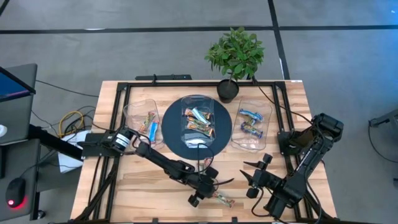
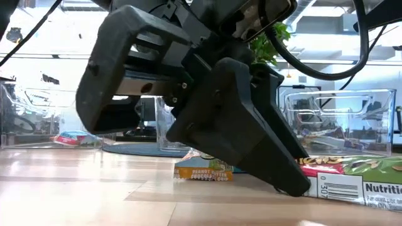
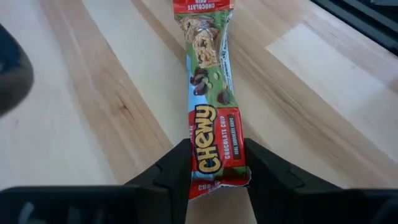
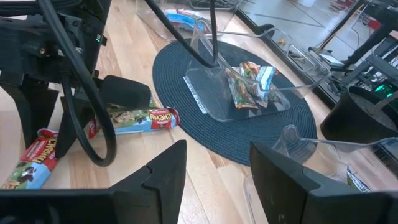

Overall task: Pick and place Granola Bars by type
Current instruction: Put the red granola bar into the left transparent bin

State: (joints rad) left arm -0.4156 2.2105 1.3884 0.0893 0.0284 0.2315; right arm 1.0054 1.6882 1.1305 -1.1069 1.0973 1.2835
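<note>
A red-and-green granola bar lies flat on the wood near the table's front edge. Its near end sits between the fingers of my left gripper, which is closing on it. A second granola bar lies on the table under my left arm, close to the round mat. My right gripper hangs open above the near right part of the table, holding nothing. More bars lie in three clear tubs at the back. My left gripper is closing on the bar's end with the yellow lettering between its two fingers, one on each long edge. The fingers slant down from the table's far left and lie along the bar. The bar lies flat on the table.
A clear tub stands on a dark round mat at the back centre. A left tub and a right tub flank it. A potted plant stands behind them. Bare wood lies at the near left.
</note>
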